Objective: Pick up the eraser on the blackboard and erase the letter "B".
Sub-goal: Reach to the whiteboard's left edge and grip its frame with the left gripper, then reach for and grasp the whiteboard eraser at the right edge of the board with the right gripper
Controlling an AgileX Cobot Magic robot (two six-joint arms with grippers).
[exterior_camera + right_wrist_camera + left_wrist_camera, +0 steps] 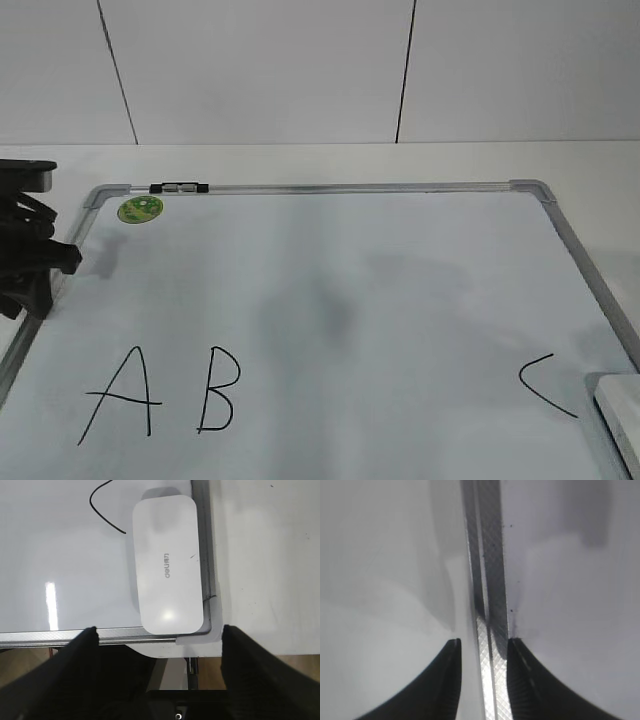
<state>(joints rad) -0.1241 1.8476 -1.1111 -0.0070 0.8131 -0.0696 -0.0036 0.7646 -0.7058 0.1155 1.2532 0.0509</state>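
The blackboard [330, 187] is a white board in a silver frame, lying flat on the table. On it are a black "A" [120, 393], the letter "B" [218, 390] and a "C" [545, 385]. The eraser [620, 425], a flat white block, lies at the board's near right corner. It is in the upper middle of the right wrist view [168, 562], inside the frame corner and next to the "C" [102, 505]. My right gripper [157, 630] is open and empty, just short of the eraser's near end. My left gripper [30, 262] is open and empty over the board's left frame rail [490, 580].
A round green sticker [140, 208] and a black clip [178, 187] sit at the board's far left corner. A white wall stands behind the table. The table's front edge and the floor show below the board in the right wrist view [210, 665].
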